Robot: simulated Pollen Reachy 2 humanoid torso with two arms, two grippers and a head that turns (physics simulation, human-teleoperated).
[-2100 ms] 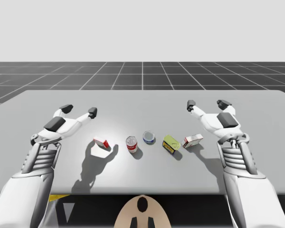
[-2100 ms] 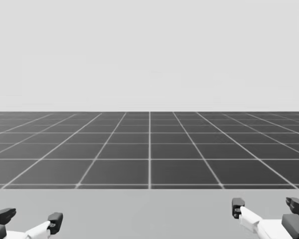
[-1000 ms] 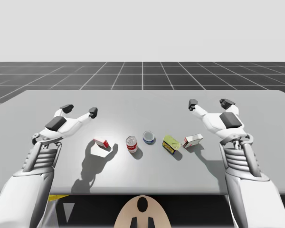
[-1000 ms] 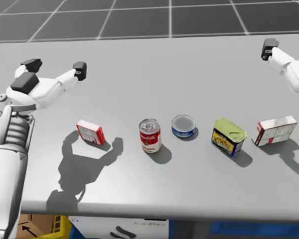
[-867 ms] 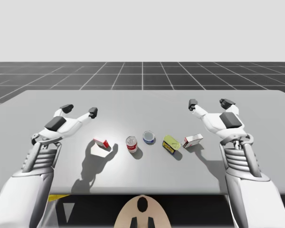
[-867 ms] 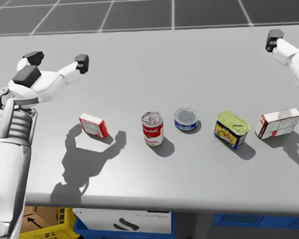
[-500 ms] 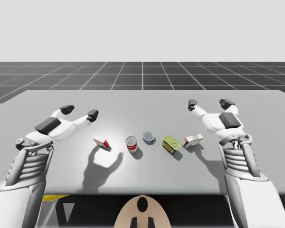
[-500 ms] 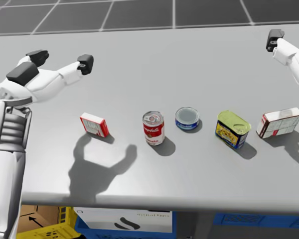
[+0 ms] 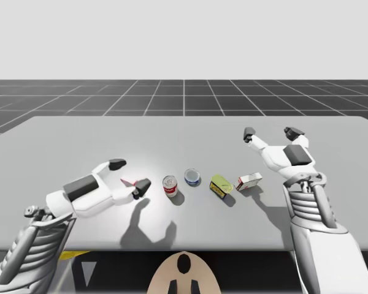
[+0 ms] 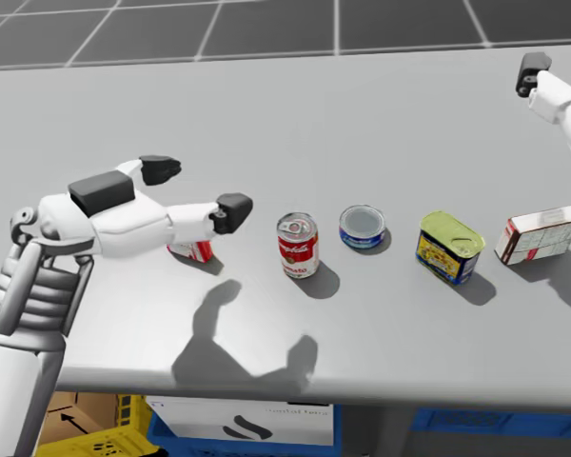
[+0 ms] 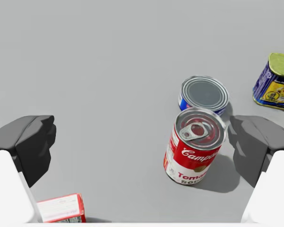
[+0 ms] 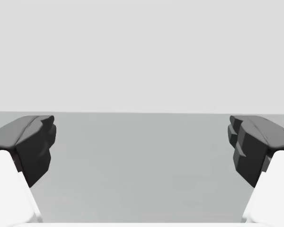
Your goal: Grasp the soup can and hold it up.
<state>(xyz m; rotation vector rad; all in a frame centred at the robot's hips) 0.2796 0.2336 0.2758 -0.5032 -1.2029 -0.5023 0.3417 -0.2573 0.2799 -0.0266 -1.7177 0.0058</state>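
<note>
The soup can [image 9: 170, 185] is red and white with a silver pull-tab lid. It stands upright near the table's middle [image 10: 297, 245]. My left gripper [image 9: 129, 174] hovers open just left of it, above a small red and white box [image 10: 192, 250]. In the left wrist view the soup can [image 11: 194, 146] stands ahead of the left gripper [image 11: 141, 142], near one finger [image 11: 253, 142] and untouched. My right gripper [image 9: 270, 133] is open over the table's far right, holding nothing [image 12: 142, 142].
Right of the soup can stand a low blue can [image 10: 364, 227], a blue tin with a yellow-green lid [image 10: 450, 247] and a white and red box [image 10: 540, 234]. The grey table [image 9: 184, 131] has free room behind the row. Its front edge runs close below the objects.
My head has tipped down from the horizon to the table. My left gripper has swung right and nearer, over the small red box towards the soup can. The right arm has stayed put.
</note>
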